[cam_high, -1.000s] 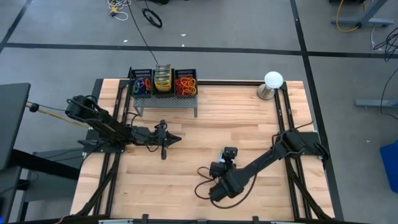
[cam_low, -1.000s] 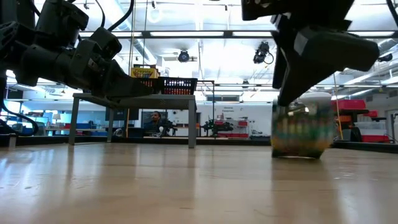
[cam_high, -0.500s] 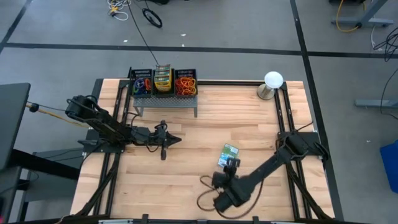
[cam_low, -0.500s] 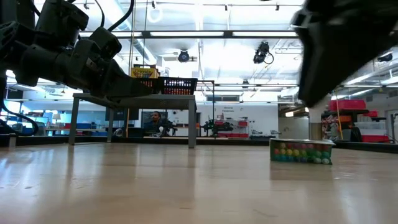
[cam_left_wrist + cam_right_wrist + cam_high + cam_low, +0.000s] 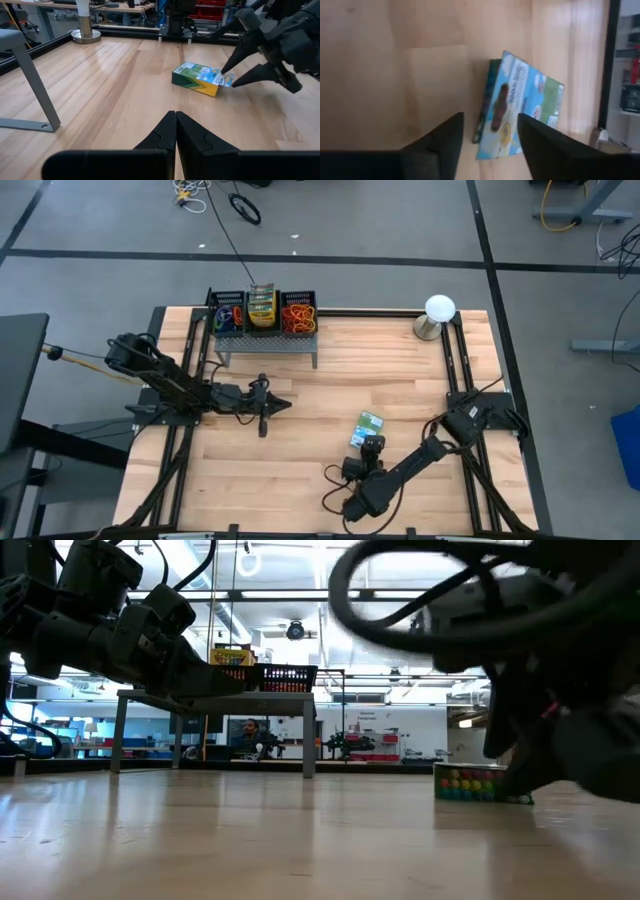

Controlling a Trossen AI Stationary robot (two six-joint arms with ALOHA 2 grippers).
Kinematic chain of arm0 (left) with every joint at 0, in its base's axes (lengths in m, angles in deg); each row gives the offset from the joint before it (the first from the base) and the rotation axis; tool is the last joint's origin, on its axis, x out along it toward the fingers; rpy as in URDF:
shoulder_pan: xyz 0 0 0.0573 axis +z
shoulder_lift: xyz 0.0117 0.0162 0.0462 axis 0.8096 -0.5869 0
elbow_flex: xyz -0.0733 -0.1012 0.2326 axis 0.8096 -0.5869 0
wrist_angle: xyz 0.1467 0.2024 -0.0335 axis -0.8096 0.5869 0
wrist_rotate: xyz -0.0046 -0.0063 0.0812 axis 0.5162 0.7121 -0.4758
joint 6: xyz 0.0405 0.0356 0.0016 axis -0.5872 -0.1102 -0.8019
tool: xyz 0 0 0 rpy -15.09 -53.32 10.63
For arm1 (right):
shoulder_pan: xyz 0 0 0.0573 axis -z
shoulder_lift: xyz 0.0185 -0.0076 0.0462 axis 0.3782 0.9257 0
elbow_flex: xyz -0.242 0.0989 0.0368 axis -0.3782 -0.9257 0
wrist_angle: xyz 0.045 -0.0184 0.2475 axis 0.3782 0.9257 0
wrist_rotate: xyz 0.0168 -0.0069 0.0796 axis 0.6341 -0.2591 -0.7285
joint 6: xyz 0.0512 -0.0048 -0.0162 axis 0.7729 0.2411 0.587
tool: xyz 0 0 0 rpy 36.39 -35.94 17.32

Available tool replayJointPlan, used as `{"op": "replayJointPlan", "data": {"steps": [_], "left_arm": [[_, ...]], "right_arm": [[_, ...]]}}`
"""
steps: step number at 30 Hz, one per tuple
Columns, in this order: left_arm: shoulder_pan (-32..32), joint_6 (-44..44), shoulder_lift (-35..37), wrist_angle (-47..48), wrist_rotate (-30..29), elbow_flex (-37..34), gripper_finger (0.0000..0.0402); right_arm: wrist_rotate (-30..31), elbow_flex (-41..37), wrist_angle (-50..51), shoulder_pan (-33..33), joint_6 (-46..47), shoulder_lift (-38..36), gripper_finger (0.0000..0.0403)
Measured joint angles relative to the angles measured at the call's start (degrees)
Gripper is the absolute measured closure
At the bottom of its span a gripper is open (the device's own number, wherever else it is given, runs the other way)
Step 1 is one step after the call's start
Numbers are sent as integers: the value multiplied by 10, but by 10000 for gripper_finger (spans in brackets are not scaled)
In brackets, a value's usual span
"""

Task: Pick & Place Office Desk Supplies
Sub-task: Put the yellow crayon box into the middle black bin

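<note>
- Hovering low over the table near its front edge, the right gripper (image 5: 371, 442) had its two fingers (image 5: 235, 59) parted and held nothing; the tips pointed at the crayon box (image 5: 368, 427) and stood just beside it, at its near end.
- The crayon box lay flat on the bare wood of the table (image 5: 400, 370), right of the middle and nearer the front edge than the back one. In the right wrist view the box (image 5: 520, 107) showed between and beyond the open fingers, apart from both.
- My judgement is that the gripper was lined up so that the box could be taken by its narrow sides, since the fingers opened about as wide as the box.
- The left gripper (image 5: 283, 405) waited above the left half of the table, fingers pressed together and empty, pointing toward the middle.
- At the back edge, left of centre, a small metal stand carried a wire organizer (image 5: 263, 313) with three compartments:
  - the left one held mixed coloured rubber bands (image 5: 229, 313);
  - the middle one held yellow-and-green crayon boxes (image 5: 262, 309);
  - the right one held red and orange rubber bands (image 5: 298, 312).
- The middle compartment was probably the place for the loose box, because its likes were there already.
- A white ball on a metal base (image 5: 438, 313) stood at the back right corner, well apart from the work.
</note>
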Motion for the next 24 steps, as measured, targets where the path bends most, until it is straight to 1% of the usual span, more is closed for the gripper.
{"op": "replayJointPlan", "data": {"steps": [3, 7, 9, 10, 14, 19, 22, 24], "left_arm": [[0, 0, 0, 0, 0, 0, 390], [0, 0, 0, 0, -1, 0, 390], [0, -6, 3, 0, -14, -1, 390], [0, -9, 8, 0, -22, -3, 390], [5, -20, 41, 0, -34, -16, 390], [6, -52, 102, 5, -60, -42, 390], [6, -69, 146, 16, -77, -63, 390], [6, -80, 179, 35, -91, -75, 390]], "right_arm": [[8, 0, 2, 6, 4, 5, 260], [13, 0, 6, 8, 4, 4, 338], [23, 0, 10, 8, 3, 2, 379], [29, 0, 11, 8, 2, 1, 390], [39, 0, 23, 11, 1, -10, 390], [58, 1, 21, 22, -15, -47, 396], [70, 1, 8, 36, -44, -77, 398], [70, 1, -21, 48, -82, -96, 399]]}}
